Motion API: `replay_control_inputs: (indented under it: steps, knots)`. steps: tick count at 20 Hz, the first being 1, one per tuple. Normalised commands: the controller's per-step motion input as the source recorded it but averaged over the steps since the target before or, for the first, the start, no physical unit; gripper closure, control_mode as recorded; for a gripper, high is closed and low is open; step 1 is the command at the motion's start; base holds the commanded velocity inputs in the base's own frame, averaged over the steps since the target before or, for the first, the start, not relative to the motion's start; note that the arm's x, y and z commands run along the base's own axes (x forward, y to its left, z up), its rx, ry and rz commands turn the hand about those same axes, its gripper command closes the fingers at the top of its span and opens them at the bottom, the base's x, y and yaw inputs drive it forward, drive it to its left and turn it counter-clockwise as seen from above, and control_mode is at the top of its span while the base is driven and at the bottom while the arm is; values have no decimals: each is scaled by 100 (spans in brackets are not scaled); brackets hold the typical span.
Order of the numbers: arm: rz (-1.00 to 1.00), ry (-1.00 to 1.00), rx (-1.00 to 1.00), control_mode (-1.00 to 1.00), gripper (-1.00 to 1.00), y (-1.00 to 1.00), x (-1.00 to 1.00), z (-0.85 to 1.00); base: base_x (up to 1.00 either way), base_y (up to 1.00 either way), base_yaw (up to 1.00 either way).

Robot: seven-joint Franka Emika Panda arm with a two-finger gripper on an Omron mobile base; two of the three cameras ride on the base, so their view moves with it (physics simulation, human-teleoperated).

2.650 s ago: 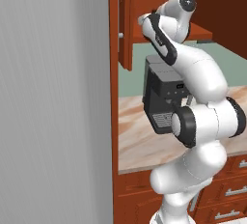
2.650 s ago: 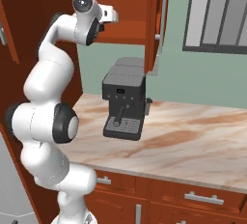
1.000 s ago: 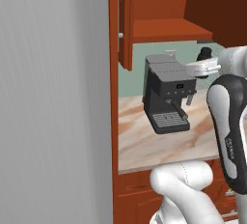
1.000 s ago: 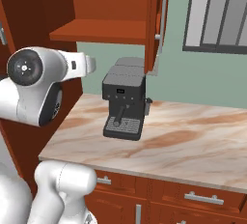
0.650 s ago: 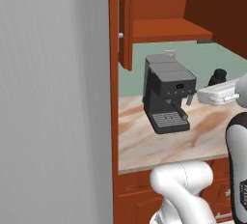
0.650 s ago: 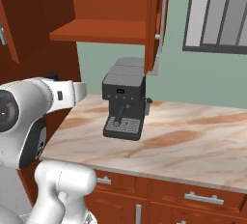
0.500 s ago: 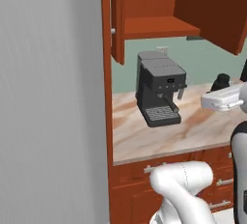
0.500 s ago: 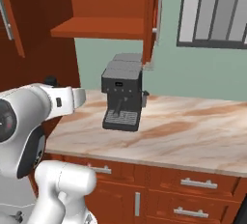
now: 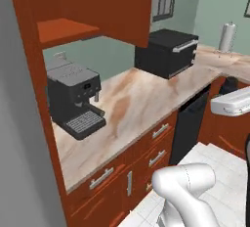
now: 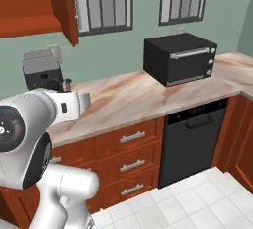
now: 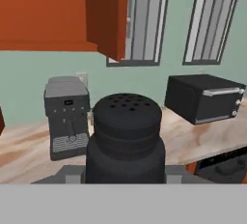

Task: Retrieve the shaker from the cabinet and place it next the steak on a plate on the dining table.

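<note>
Hand (image 11: 126, 177) pinching the shaker (image 11: 126, 138): black cylinder sits right at the bottom of the hand view, perforated top facing the camera, so it's out of the cabinet (image 9: 88, 11) and riding with the arm. In the left base view the hand is at the right edge, a dark shape beside it, likely the shaker. Forearm roughly level, held away from the table (image 9: 141, 91) with the coffee machine (image 9: 75, 101) and the black oven (image 10: 180, 57). Step: retrieval looks done, transport underway. Next: get to the dining table, find the plate and steak, set the shaker down upright beside them. Keep it upright in transit.
</note>
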Motion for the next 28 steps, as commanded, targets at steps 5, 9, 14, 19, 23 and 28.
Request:
replay_control_inputs:
  steps: [5, 9, 14, 19, 23, 28]
  knots:
    - [0, 0, 0, 100, 100, 0, 0, 0, 0, 0, -100]
    - [0, 0, 0, 100, 100, 0, 0, 0, 0, 0, -100]
    - [0, 0, 0, 100, 100, 0, 0, 0, 0, 0, -100]
    - [0, 0, 0, 100, 100, 0, 0, 0, 0, 0, -100]
    - [0, 0, 0, 100, 100, 0, 0, 0, 0, 0, -100]
    - [0, 0, 0, 100, 100, 0, 0, 0, 0, 0, -100]
